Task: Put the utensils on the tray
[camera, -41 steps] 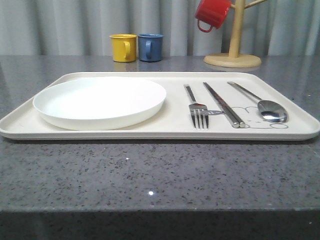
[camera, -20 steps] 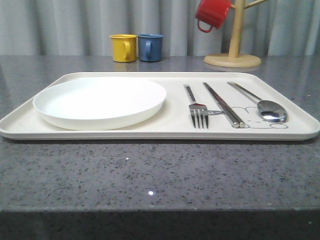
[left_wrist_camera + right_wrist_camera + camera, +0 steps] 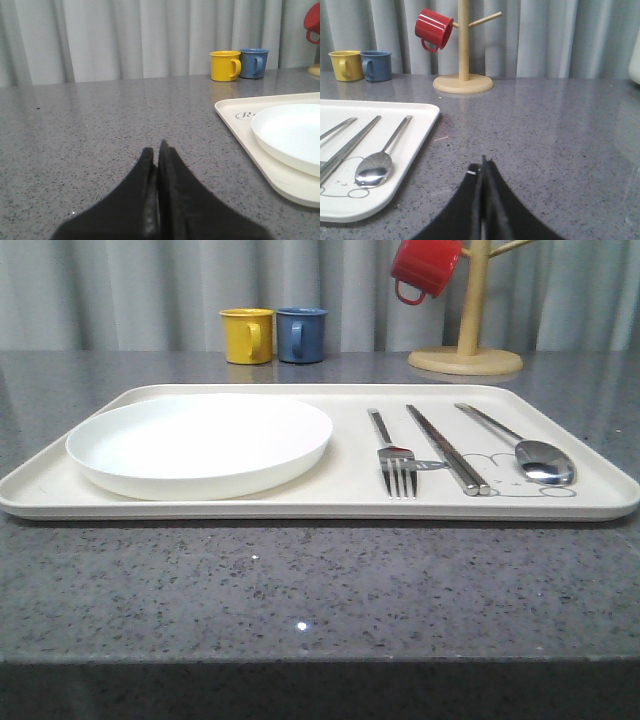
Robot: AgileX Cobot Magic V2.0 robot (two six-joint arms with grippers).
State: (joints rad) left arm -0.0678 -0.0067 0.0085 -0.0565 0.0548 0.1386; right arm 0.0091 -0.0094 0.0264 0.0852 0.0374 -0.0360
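Observation:
The cream tray [image 3: 340, 502] lies across the grey table. On its right half, side by side, lie a silver fork [image 3: 393, 459], a pair of chopsticks [image 3: 446, 450] and a spoon [image 3: 528, 452]. The spoon [image 3: 376, 164] and chopsticks [image 3: 347, 147] also show in the right wrist view. My left gripper [image 3: 156, 149] is shut and empty, low over bare table to the left of the tray [image 3: 240, 131]. My right gripper [image 3: 482, 166] is shut and empty over the table to the right of the tray [image 3: 415, 137].
A white round plate [image 3: 200, 445] fills the tray's left half. Behind the tray stand a yellow mug [image 3: 247, 335] and a blue mug [image 3: 301, 334]. A wooden mug tree [image 3: 467, 330] at the back right holds a red mug [image 3: 425, 267].

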